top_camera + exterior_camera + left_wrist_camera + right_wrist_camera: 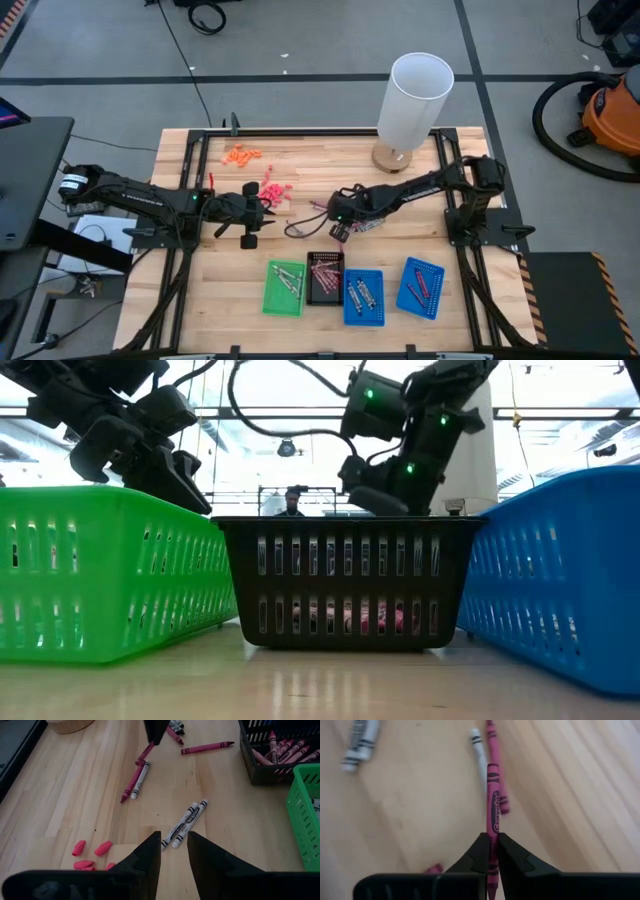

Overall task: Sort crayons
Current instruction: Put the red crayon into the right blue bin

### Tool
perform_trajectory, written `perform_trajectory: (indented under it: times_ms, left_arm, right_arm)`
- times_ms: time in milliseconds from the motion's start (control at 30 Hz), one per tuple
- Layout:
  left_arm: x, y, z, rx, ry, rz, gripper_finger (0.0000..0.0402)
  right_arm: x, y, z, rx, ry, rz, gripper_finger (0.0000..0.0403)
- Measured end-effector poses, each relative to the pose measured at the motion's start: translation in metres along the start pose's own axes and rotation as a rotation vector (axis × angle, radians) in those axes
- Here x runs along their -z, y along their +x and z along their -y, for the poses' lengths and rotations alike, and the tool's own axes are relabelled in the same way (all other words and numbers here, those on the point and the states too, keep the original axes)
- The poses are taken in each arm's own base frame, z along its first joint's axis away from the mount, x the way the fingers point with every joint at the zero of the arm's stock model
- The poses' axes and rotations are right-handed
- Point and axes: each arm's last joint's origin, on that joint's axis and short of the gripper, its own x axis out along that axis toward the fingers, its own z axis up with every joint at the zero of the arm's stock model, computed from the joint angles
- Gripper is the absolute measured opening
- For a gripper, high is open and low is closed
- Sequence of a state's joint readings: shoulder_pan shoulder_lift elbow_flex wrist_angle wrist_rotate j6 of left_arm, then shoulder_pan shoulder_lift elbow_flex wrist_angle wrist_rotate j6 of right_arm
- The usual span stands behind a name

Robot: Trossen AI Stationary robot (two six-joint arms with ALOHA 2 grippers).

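Note:
My right gripper [492, 839] is shut on a pinkish-red crayon [493, 805] above the table's middle [340, 228], just beyond the black tray [325, 278]. My left gripper [174, 842] is open and empty, low over the table [248, 222]. Two grey-silver crayons [186, 822] lie flat side by side just ahead of its fingertips. More loose crayons lie flat on the wood: a pinkish-red and a grey one [134, 781] and a dark maroon one [206, 747]. My right gripper pinches the pinkish-red crayon between its two fingers at the crayon's rear part [492, 851]. The crayon lies along the fingers. Most of its length sticks out ahead of the fingertips, and its other end shows behind them. It appears lifted clear of the crayons on the table below.
Four trays stand along the near edge: green [285, 288], black with several crayons [280, 750], and two blue [363, 297] [421, 287]. Coral-pink bits [92, 851] lie by my left gripper and orange bits [242, 155] at the far left. A white cylinder [415, 100] stands far right.

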State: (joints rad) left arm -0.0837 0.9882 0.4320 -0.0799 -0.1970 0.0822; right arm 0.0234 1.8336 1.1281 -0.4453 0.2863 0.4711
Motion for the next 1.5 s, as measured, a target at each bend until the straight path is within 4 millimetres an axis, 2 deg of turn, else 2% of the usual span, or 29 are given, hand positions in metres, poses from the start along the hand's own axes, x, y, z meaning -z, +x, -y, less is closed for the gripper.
perform_trajectory:
  times_ms: [200,367,800,967,1133,1333,1500]
  left_arm:
    - [0.000,0.000,0.000,0.000,0.000,-0.001,0.0105]
    - [0.000,0.000,0.000,0.000,0.001,0.000,0.0105]
    - [-0.004,0.000,-0.001,-0.008,0.036,0.043,0.0105]
    - [-0.009,0.000,-0.002,-0.016,0.071,0.091,0.0105]
    - [-0.014,-0.001,-0.002,-0.026,0.104,0.142,0.0105]
    - [-0.019,-0.002,-0.003,-0.037,0.133,0.189,0.0105]
    - [-0.021,-0.002,-0.003,-0.040,0.131,0.207,0.0105]
  right_arm:
    - [0.000,-0.020,-0.020,0.025,-0.012,-0.022,0.0032]
    - [0.008,-0.036,-0.039,0.052,-0.023,-0.044,0.0032]
    - [0.054,-0.061,-0.069,0.134,0.072,-0.145,0.0032]
    - [0.072,-0.072,-0.076,0.183,0.125,-0.178,0.0032]
    - [0.082,-0.096,-0.080,0.169,0.194,-0.133,0.0032]
    - [0.095,-0.124,-0.078,0.177,0.277,-0.130,0.0032]
    - [0.108,-0.140,-0.072,0.221,0.363,-0.203,0.0032]
